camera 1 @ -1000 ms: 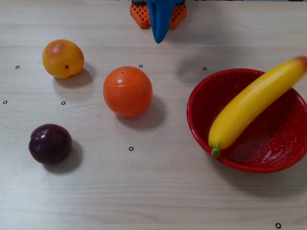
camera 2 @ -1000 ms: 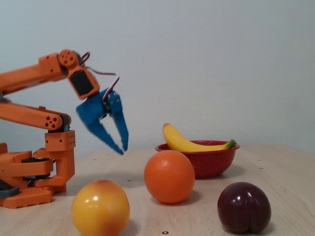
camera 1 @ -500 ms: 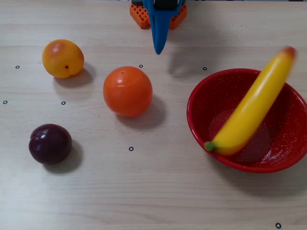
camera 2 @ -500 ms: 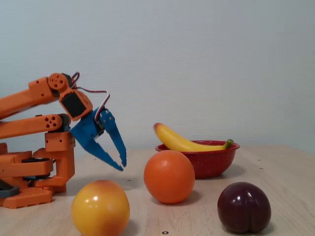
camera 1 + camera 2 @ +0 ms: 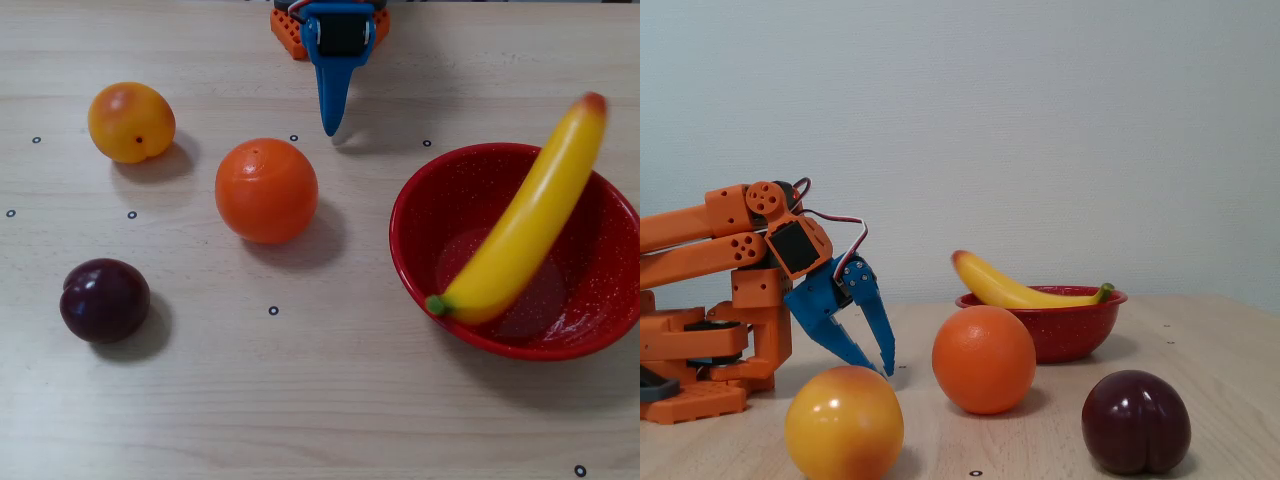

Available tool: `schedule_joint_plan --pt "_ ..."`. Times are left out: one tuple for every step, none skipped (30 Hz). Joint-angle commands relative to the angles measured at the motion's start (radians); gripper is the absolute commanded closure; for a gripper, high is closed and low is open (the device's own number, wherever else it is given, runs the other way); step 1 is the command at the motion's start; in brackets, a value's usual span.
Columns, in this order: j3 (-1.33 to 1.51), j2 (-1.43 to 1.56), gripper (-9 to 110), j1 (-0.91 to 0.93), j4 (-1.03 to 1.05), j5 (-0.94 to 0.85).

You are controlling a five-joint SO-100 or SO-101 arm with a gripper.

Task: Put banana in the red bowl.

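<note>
The yellow banana lies across the red bowl at the right of the overhead view. Its green tip rests on the near-left rim and its reddish tip sticks out over the far rim. From the side, the banana leans out of the red bowl toward the left. My blue gripper hangs near the arm's base, far from the bowl, pointing down at the table. In the fixed view the gripper is low over the wood, shut, with nothing between its fingers.
An orange sits mid-table, between gripper and bowl in the fixed view. A yellow-orange round fruit lies at the far left and a dark plum at the near left. The orange arm base stands at the table's back edge.
The arm folded back and lowered, bringing the gripper down close to the table by its base. The banana swung in the bowl, its green tip moving left, then came to rest.
</note>
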Motion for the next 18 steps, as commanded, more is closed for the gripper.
schedule_joint_plan --pt "0.023 0.017 102 -0.012 0.038 0.029" --pt "0.023 0.017 102 -0.015 0.038 0.031" --pt "0.023 0.017 102 -0.018 0.038 0.032" --pt "0.023 0.017 102 -0.018 0.038 0.037" --pt "0.021 0.017 102 -0.018 0.051 0.037" --pt "0.020 0.017 102 -0.012 0.060 0.038" --pt "0.020 0.017 102 0.000 0.060 0.038" --pt "0.020 0.017 102 0.011 0.060 0.035" --pt "0.020 0.017 102 0.015 0.058 0.035" --pt "0.020 0.017 102 0.018 0.058 0.038" --pt "0.020 0.017 102 0.018 0.058 0.040" --pt "0.020 0.017 102 0.018 0.058 0.043" --pt "0.020 0.017 102 0.018 0.058 0.043" --pt "0.020 0.017 102 0.018 0.058 0.043" --pt "0.020 0.017 102 0.018 0.058 0.044" --pt "0.020 0.017 102 0.020 0.058 0.048" --pt "0.020 0.017 102 0.020 0.058 0.046" --pt "0.020 0.017 102 0.017 0.058 0.038"
